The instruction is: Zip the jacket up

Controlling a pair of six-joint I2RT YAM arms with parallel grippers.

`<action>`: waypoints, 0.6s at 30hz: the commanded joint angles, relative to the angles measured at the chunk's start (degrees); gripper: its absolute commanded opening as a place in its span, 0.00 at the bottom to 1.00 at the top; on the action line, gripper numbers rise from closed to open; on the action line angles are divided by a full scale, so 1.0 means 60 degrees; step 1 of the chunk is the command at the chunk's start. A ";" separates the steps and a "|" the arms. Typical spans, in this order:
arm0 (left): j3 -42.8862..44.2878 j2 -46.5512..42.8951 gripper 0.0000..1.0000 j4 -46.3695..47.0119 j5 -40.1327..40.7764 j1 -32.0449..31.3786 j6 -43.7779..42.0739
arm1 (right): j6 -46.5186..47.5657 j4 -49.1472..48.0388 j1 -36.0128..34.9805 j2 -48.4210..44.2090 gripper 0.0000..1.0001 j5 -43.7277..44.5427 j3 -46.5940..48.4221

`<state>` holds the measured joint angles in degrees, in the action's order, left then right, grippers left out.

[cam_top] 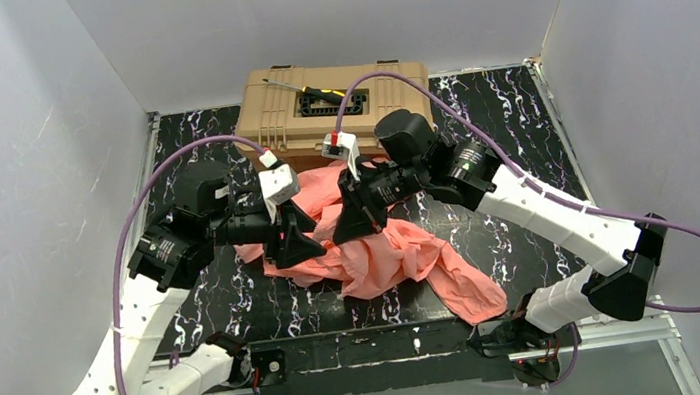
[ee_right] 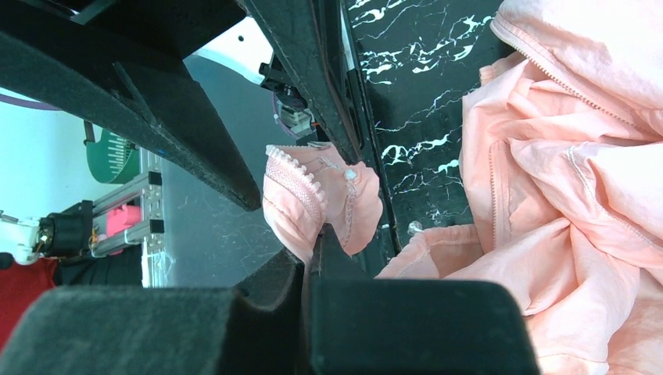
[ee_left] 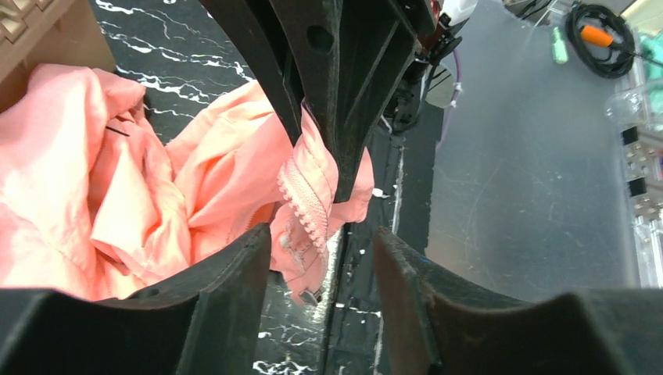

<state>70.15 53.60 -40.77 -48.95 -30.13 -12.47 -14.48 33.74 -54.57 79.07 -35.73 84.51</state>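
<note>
The salmon-pink jacket [cam_top: 383, 254] lies crumpled mid-table on the black marbled top, one sleeve trailing toward the near right edge. My right gripper [ee_right: 313, 244] is shut on a fold of the jacket's front edge, holding up the lower end of its zipper. The zipper teeth [ee_left: 301, 195] and a small metal end piece [ee_left: 311, 295] hang below the right gripper's fingers [ee_left: 344, 86]. My left gripper [ee_left: 322, 234] faces it, open. The hanging zipper end sits in the gap, close to the left finger [ee_left: 234, 281]. In the top view the two grippers meet over the jacket's left part [cam_top: 325, 231].
A tan toolbox [cam_top: 335, 109] stands at the back of the table, touching the jacket's far side, with a screwdriver [cam_top: 313, 91] on its lid. White walls close in the left, right and back. The table's near edge [cam_top: 374, 341] runs just below the jacket.
</note>
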 commanded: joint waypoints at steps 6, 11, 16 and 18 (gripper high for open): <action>0.0571 0.0085 0.23 -0.0190 -0.0084 -0.0017 -0.0262 | 0.0223 0.0084 -0.0061 -0.0234 0.01 -0.0213 0.0630; 0.0885 0.0022 0.00 -0.0240 0.0326 -0.0021 -0.0340 | 0.0368 0.0156 0.0000 -0.0495 0.01 -0.0133 0.0284; 0.1237 0.0074 0.00 -0.0129 -0.0606 -0.0017 0.0236 | 0.0362 -0.0363 0.0122 -0.0811 0.01 -0.0424 -0.0457; 0.1356 0.0169 0.00 0.0032 -0.0775 -0.0017 0.0658 | 0.0374 -0.0679 0.0129 -0.0863 0.01 -0.0453 -0.0770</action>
<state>75.05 54.37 -41.60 -49.23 -30.28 -12.88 -13.06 32.77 -54.35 75.96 -36.84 82.67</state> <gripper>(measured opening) 0.021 0.056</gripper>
